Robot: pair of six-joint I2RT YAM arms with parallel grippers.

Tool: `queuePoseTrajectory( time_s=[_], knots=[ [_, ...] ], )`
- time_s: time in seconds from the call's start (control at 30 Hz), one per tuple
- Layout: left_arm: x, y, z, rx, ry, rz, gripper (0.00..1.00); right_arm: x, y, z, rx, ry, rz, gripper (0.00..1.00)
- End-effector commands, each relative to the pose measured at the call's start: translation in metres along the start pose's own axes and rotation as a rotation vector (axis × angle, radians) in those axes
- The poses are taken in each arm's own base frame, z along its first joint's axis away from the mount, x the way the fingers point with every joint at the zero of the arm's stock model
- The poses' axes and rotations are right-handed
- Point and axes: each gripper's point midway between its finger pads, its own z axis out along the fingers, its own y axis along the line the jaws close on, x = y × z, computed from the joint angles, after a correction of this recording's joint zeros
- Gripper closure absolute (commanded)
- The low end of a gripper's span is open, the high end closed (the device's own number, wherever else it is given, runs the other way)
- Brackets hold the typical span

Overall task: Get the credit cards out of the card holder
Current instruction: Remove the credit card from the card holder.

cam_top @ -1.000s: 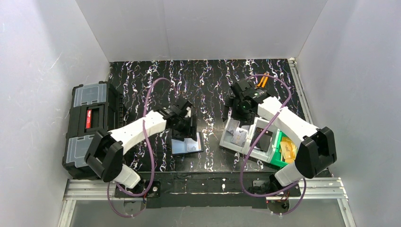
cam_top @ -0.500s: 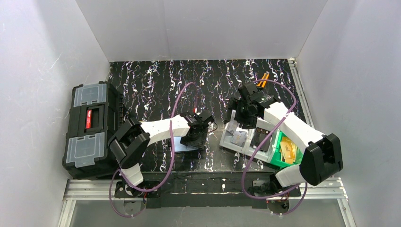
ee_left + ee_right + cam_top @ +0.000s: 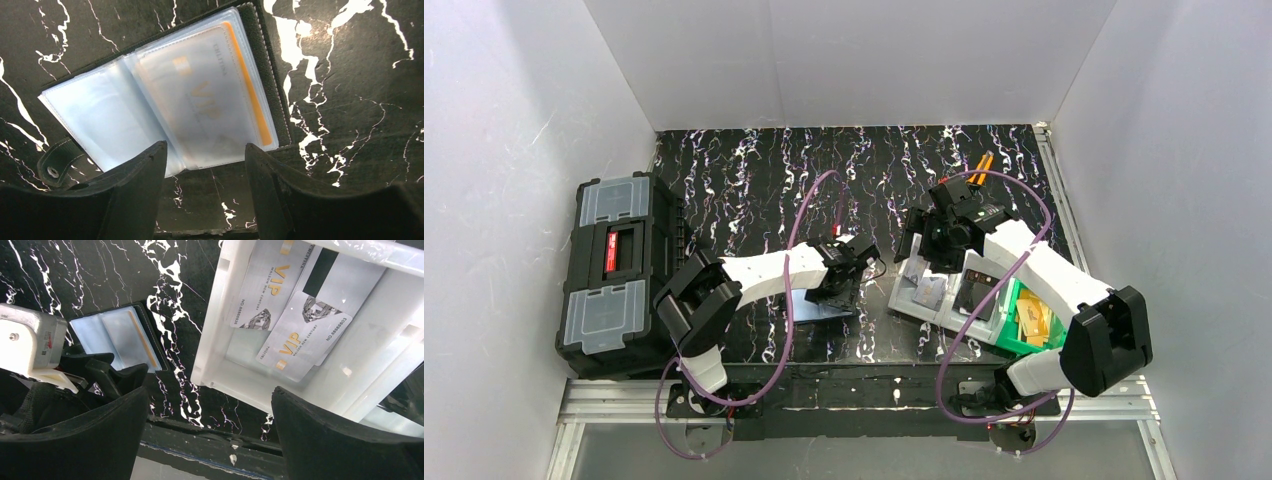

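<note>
The card holder (image 3: 260, 65) lies open on the table, its clear pockets facing up. One pocket holds a pale card marked VIP (image 3: 200, 95), with an orange card edge (image 3: 250, 95) showing behind it. My left gripper (image 3: 205, 167) is open, just above the holder's near edge, touching nothing. In the top view the left gripper (image 3: 839, 287) covers most of the holder (image 3: 809, 310). My right gripper (image 3: 210, 410) is open and empty, above the back-left corner of a grey bin (image 3: 210, 340). Two silvery VIP cards (image 3: 302, 335) lie in that bin. The holder also shows in the right wrist view (image 3: 117, 337).
The grey bin (image 3: 902, 290) stands right of the holder, with a green bin (image 3: 1012, 340) holding orange cards beyond it. A big black toolbox (image 3: 614, 270) stands at the left edge. An orange-handled tool (image 3: 979, 168) lies at the back right.
My left gripper moved down over the open holder in the last second and is now closing. My right gripper barely moved over the grey bin.
</note>
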Motion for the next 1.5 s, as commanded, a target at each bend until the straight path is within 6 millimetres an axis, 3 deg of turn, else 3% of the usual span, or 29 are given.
queuePoseTrajectory(
  time_s=[0.0,0.3,0.47,0.7,0.97,1.13,1.47],
  knots=[
    [-0.008,-0.006,-0.003,0.023,-0.039,-0.02,0.44,-0.001,0.004,-0.004,-0.039,-0.015,-0.004,0.02],
    [0.002,-0.002,0.013,0.014,-0.016,-0.044,0.51,0.003,0.003,0.001,-0.044,0.001,-0.003,0.03],
    [0.009,0.005,0.018,-0.004,0.0,-0.054,0.68,0.004,0.004,0.001,-0.045,0.006,0.002,0.04],
    [0.011,0.013,0.015,0.026,0.004,-0.091,1.0,0.007,0.014,0.002,-0.09,0.023,-0.007,0.05],
    [0.0,0.019,-0.004,0.196,-0.025,-0.224,1.0,0.016,0.055,0.007,-0.191,0.082,-0.084,0.09],
    [-0.003,0.02,-0.015,0.346,-0.024,-0.333,1.0,0.026,0.085,0.017,-0.241,0.134,-0.136,0.25],
    [-0.006,0.025,-0.031,0.449,-0.065,-0.408,1.0,0.051,0.131,0.064,-0.288,0.275,-0.227,0.44]
  ],
)
